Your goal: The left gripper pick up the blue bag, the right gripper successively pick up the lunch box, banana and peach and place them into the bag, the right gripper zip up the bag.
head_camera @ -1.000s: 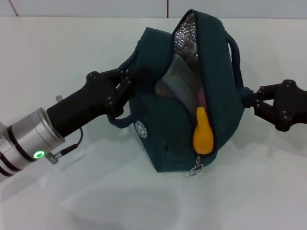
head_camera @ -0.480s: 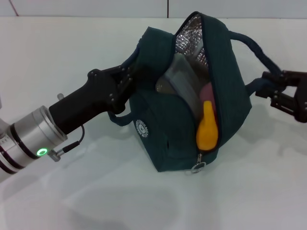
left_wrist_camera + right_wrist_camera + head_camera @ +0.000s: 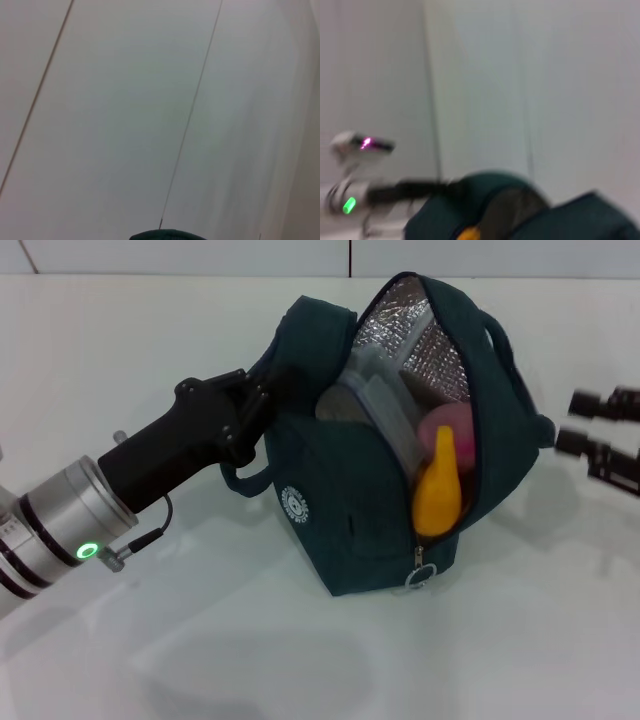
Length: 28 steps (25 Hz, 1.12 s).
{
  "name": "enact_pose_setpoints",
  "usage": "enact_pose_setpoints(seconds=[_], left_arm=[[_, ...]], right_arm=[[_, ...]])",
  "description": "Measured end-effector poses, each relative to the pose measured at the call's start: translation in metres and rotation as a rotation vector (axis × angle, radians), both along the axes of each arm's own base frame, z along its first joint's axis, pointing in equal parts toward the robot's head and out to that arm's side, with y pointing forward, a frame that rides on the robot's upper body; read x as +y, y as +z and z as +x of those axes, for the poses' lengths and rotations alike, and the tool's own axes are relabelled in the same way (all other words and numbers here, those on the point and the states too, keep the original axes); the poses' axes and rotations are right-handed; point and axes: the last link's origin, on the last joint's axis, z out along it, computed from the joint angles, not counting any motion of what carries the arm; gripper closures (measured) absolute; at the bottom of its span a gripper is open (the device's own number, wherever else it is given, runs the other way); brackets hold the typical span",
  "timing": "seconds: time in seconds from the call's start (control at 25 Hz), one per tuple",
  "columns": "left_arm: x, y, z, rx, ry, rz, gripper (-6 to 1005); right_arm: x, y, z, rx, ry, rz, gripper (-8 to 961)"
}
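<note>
The blue bag (image 3: 350, 500) lies on the white table (image 3: 150, 660) with its zip open and the silver lining showing. Inside I see the clear lunch box (image 3: 375, 405), the pink peach (image 3: 450, 430) and the yellow banana (image 3: 440, 495), whose end pokes out of the opening. My left gripper (image 3: 262, 390) is shut on the bag's left side by its handle. My right gripper (image 3: 577, 424) hangs open at the right edge, apart from the bag. The right wrist view shows the bag (image 3: 520, 210) and a bit of banana (image 3: 469, 233).
The zip pull (image 3: 417, 575) hangs at the low front end of the opening. A loop handle (image 3: 245, 485) droops on the bag's left side. The left wrist view shows a tiled wall and a sliver of bag (image 3: 162, 234).
My right gripper has let go of the bag's right handle and drawn back to the right. The handle dropped and the bag's opening settled wider.
</note>
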Motion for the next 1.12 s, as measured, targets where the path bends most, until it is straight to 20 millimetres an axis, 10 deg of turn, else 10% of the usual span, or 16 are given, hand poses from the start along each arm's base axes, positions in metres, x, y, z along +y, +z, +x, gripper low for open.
enact_pose_setpoints(seconds=[0.48, 1.12], left_arm=[[0.005, -0.003, 0.005, 0.003, -0.008, -0.009, 938], [0.005, -0.003, 0.005, 0.01, -0.011, -0.003, 931]], right_arm=[[-0.023, -0.023, -0.034, -0.062, 0.254, -0.277, 557], [0.031, -0.059, -0.084, -0.154, 0.192, -0.256, 559]])
